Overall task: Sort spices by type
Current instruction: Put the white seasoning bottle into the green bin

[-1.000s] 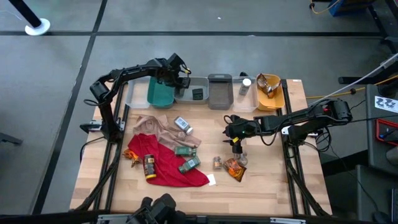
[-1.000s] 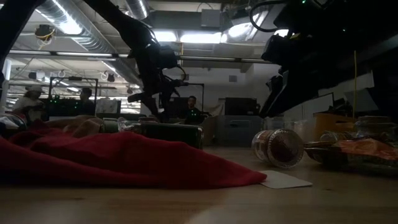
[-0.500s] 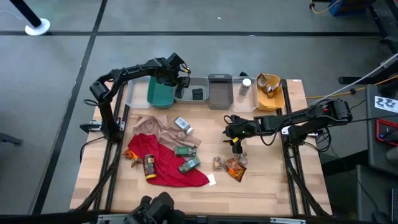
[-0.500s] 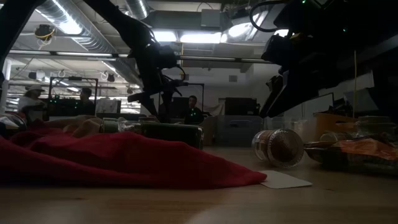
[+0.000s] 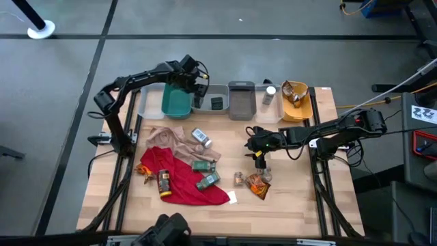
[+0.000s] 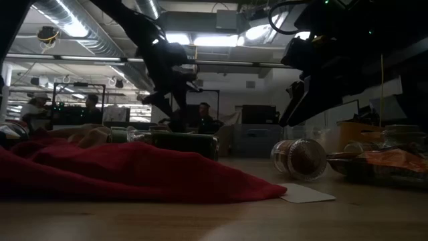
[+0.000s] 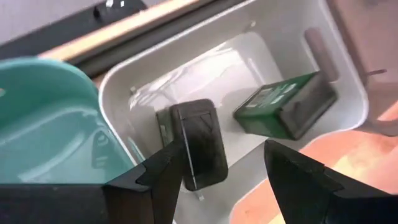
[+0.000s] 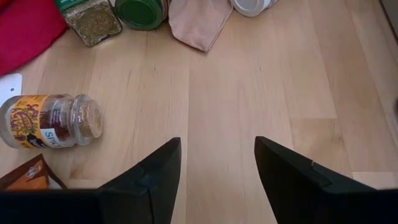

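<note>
My left gripper [image 5: 196,83] [image 7: 221,180] hangs open above the white bin [image 5: 222,91] [image 7: 205,65] at the table's far edge and touches nothing. A dark box [image 7: 200,148] and a green box [image 5: 217,104] [image 7: 285,106] lie on the floor of that bin. My right gripper [image 5: 259,154] [image 8: 217,168] stands open over bare wood right of centre. A small jar [image 5: 238,179] [image 8: 50,121] lies on its side near it, beside an orange-brown packet [image 5: 257,184]. More spices lie at the centre: a white-capped jar [image 5: 200,137], green jars [image 5: 203,165] and a brown jar [image 5: 164,183].
A teal bin [image 5: 175,102], a grey bin [image 5: 242,100] and a yellow bin [image 5: 298,102] stand in the far row with the white bin. A white-capped bottle [image 5: 270,96] stands between grey and yellow. A red cloth [image 5: 181,183] and a tan cloth [image 5: 169,139] lie left of centre.
My left gripper has risen a little above the white bin and has rolled at the wrist. My right arm has kept still.
</note>
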### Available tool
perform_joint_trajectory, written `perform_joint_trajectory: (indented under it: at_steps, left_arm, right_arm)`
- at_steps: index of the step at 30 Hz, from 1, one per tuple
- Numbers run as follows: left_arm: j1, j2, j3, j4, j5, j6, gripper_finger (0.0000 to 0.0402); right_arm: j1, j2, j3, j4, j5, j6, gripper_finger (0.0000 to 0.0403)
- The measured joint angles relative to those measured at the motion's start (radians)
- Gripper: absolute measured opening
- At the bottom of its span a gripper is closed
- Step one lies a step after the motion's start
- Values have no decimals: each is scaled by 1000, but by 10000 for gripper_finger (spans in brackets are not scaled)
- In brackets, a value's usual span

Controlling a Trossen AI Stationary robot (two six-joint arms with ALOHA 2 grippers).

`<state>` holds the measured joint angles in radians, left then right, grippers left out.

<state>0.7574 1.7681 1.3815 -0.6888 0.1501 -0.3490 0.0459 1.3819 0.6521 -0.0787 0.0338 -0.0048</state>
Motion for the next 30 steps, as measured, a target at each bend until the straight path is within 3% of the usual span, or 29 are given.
perform_joint_trajectory:
  at_steps: [10,14,21,30]
  left_arm:
    - [-56,-118,0,-7,15,132,208]
    - [-148,-134,0,-38,61,315,208]
    - [-335,-119,0,-132,52,601,208]
    - [-470,-100,0,-159,7,782,208]
  right_arm:
    - [0,0,0,0,0,0,205]
    - [0,0,0,0,0,0,205]
    - [0,0,0,0,0,0,205]
    - [0,0,0,0,0,0,205]
